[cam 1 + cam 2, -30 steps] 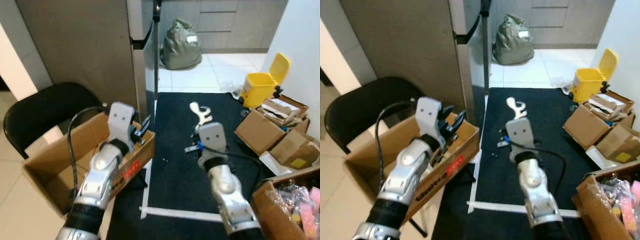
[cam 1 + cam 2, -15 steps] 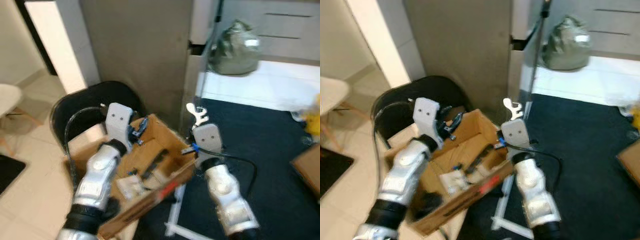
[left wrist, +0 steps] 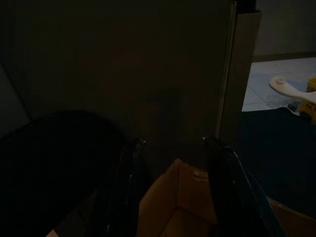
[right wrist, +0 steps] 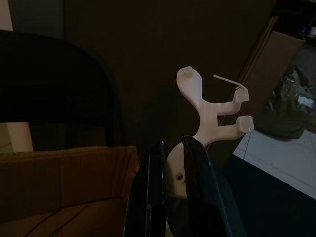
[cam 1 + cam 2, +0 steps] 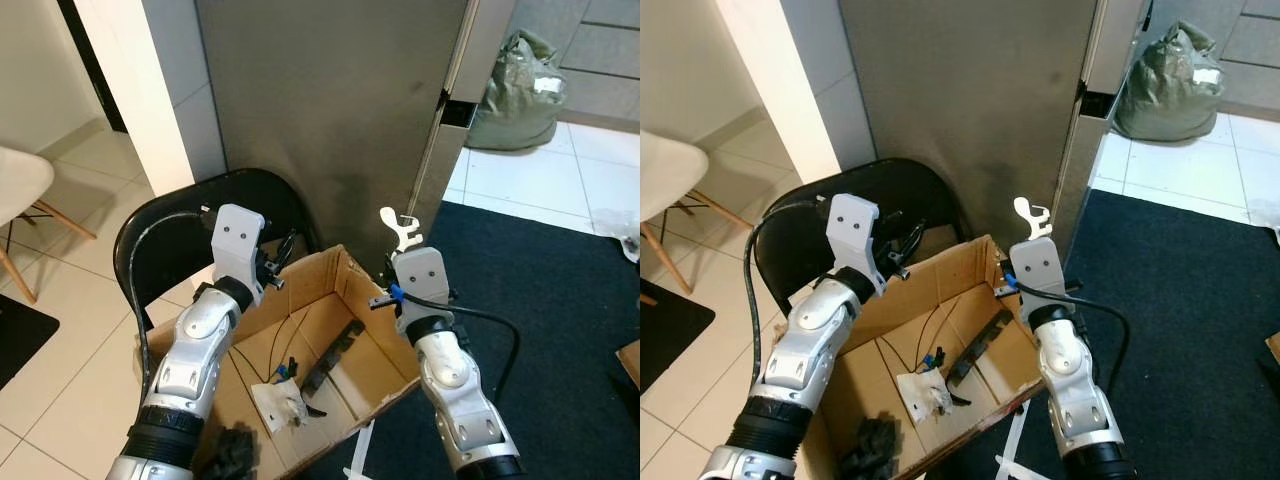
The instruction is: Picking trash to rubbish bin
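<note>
Cardboard box of scraps rests on a black chair before the robot. Right gripper pinches a white plastic piece beside the box's right edge. Left gripper, fingers spread and empty, hovers over the box's far left rim.

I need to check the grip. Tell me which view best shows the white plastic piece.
Right wrist view: the white plastic piece stands clear, base pinched in the right gripper. Both eye views show it small; the left wrist view catches one end.

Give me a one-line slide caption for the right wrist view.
Right gripper shut on a white plastic piece, held beside the open cardboard box on a black chair.
</note>
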Tool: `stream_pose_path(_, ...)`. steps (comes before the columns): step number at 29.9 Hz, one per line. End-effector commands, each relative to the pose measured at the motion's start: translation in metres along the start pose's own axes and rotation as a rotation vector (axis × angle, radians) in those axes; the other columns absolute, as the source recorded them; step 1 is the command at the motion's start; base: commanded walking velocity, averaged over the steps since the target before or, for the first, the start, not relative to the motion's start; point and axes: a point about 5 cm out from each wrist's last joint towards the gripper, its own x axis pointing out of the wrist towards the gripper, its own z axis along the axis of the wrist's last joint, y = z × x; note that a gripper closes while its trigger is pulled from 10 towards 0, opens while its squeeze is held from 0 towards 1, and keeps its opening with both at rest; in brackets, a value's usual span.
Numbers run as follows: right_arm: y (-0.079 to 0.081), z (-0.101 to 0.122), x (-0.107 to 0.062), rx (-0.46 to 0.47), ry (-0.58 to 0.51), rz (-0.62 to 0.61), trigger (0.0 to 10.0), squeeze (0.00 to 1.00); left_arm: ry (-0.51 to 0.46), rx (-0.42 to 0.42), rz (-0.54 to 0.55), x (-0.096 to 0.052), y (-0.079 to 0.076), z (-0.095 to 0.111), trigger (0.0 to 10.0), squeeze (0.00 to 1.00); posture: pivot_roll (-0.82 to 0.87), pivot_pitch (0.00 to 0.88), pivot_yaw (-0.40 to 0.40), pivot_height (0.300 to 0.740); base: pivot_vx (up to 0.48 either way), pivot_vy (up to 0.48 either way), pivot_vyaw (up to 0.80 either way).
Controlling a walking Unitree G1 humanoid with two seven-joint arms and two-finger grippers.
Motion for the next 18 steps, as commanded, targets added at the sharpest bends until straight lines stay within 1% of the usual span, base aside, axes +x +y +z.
stream_pose_path(1,-0.001,-0.006,-0.002,0.015,0.024,-0.001,10.0,0.00,0.034,0.008,-0.003,-0.003,-0.001,-0.006,10.0,0.00,-0.03,0.079,0.061,0.740,0.000,0.000,0.00)
stream_pose_path(8,-0.001,-0.008,-0.002,0.013,0.037,0.006,10.0,0.00,0.041,0.012,-0.003,-0.003,0.000,-0.008,10.0,0.00,-0.03,0.082,0.067,0.740,0.000,0.000,0.00)
stream_pose_path(13,-0.001,-0.011,0.001,0.008,0.046,0.027,10.0,0.00,0.071,0.038,0.014,-0.004,0.003,-0.013,10.0,0.00,-0.03,0.084,0.069,0.740,0.000,0.000,0.00)
stream_pose_path(14,-0.004,-0.013,0.005,0.002,0.056,0.040,10.0,0.00,0.089,0.049,0.035,-0.004,0.006,-0.015,10.0,0.00,-0.02,0.087,0.061,0.740,0.000,0.000,0.00)
stream_pose_path(17,-0.007,-0.014,0.008,0.001,0.063,0.045,10.0,0.00,0.095,0.049,0.040,-0.004,0.007,-0.016,10.0,0.00,-0.02,0.090,0.058,0.740,0.000,0.000,0.00)
stream_pose_path(18,-0.009,-0.015,0.011,-0.003,0.068,0.054,10.0,0.00,0.104,0.054,0.044,-0.004,0.007,-0.016,10.0,0.00,-0.02,0.092,0.055,0.740,0.000,0.000,0.00)
